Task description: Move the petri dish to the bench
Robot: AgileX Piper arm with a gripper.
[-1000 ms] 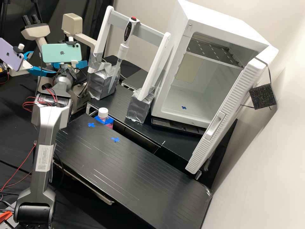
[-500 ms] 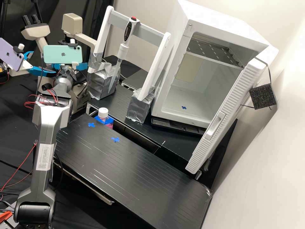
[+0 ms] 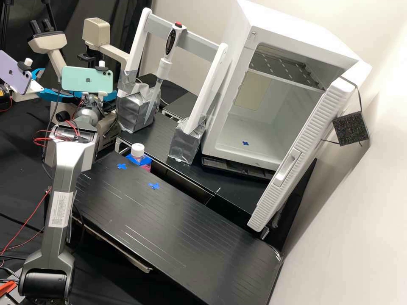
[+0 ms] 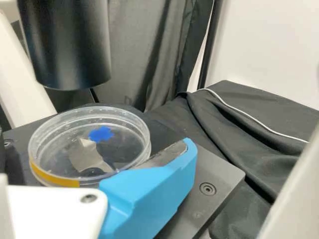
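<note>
One pincer (image 3: 111, 95) has shifted downward; whether it grips the petri dish (image 4: 67, 147), I cannot tell.

Beyond my jaws I see a dark, folded curtain (image 4: 149, 59) beside a brightly lit pale wall (image 4: 259, 45), with a thin white cord (image 4: 259, 122) running over rumpled black cloth (image 4: 269, 159). A white cabinet (image 3: 296, 38) stands with its door (image 3: 305, 148) open, near my long, dark desk (image 3: 190, 237).
</note>
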